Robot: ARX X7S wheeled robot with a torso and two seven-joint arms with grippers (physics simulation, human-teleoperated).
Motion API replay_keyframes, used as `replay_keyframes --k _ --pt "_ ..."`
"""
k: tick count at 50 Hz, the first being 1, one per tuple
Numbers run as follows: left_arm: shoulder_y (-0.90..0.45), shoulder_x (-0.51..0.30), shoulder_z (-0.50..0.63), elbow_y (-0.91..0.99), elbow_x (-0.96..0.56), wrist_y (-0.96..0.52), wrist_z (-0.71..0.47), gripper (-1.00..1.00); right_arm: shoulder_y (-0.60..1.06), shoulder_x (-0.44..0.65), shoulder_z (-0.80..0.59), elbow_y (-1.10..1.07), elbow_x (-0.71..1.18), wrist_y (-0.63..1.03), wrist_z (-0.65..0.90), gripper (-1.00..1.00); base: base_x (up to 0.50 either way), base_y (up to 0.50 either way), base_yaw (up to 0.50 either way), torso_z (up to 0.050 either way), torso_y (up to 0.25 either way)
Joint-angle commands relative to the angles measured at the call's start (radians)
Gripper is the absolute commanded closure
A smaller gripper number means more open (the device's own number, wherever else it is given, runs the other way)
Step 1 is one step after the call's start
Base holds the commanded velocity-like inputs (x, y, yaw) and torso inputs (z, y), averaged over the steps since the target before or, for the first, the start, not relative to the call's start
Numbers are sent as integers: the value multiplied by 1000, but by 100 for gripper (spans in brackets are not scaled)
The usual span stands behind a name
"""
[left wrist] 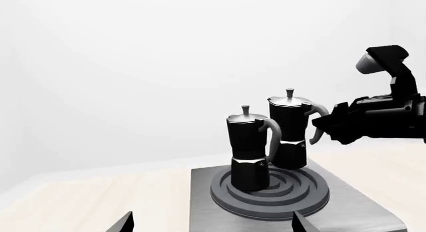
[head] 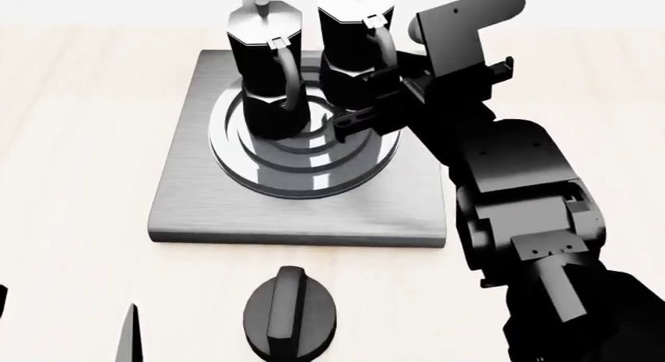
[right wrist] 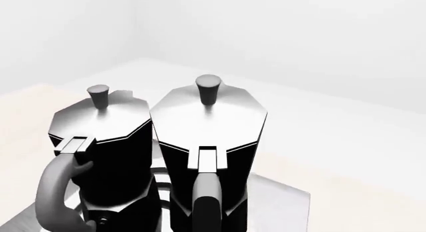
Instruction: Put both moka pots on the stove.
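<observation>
1. Brushed grey metal makes up the stove [head: 187, 214], a flat square plate lying on a pale wooden table [head: 83, 82], with a raised ring burner [head: 311, 171] in its middle.
2. Both moka pots stand upright on that burner, side by side and very close; from the right wrist view I cannot tell whether their bodies touch.
3. One moka pot, the left pot [head: 265, 58] in the head view, sits over the burner's inner rings, its curved handle turned toward the robot.
4. Its twin, the right pot [head: 348, 43], stands nearer the burner's far right edge, its handle [head: 382, 47] pointing at the right gripper.
5. Neither pot's lid is up, so nothing inside them shows.
6. Reaching in from the right side, the right arm [head: 519, 191] stretches forward over the stove's right edge, forearm roughly level in the left wrist view.
7. At its end, the right gripper [head: 366, 113] has its fingers closed on the right pot's handle, holding it.
8. Only two dark finger tips of the left gripper [left wrist: 213, 224] show, well apart, low over the table in front of the stove.
9. A low round black knob [head: 291, 311] lies on the table, near the stove's front edge.
</observation>
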Motion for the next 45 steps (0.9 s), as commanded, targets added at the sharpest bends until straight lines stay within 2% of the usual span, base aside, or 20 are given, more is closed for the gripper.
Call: replay_keyframes --k 1,35,36,45 --pt "-4 -1 2 -1 -2 -2 0 -100 -11 -24 60 22 -45 -19 -11 100 0 0 0 0 10" --pt "-6 -1 10 -16 0 14 -3 -100 -47 -27 243 24 -215 1 -18 100 0 0 0 0 1" --pt "-6 -2 9 -18 -1 17 -3 -100 -45 -27 252 24 -222 0 -13 -100 0 0 0 0 10" --pt "-8 -1 13 -21 -1 19 -2 -100 -49 -27 317 23 -286 -2 -14 -100 0 0 0 0 0"
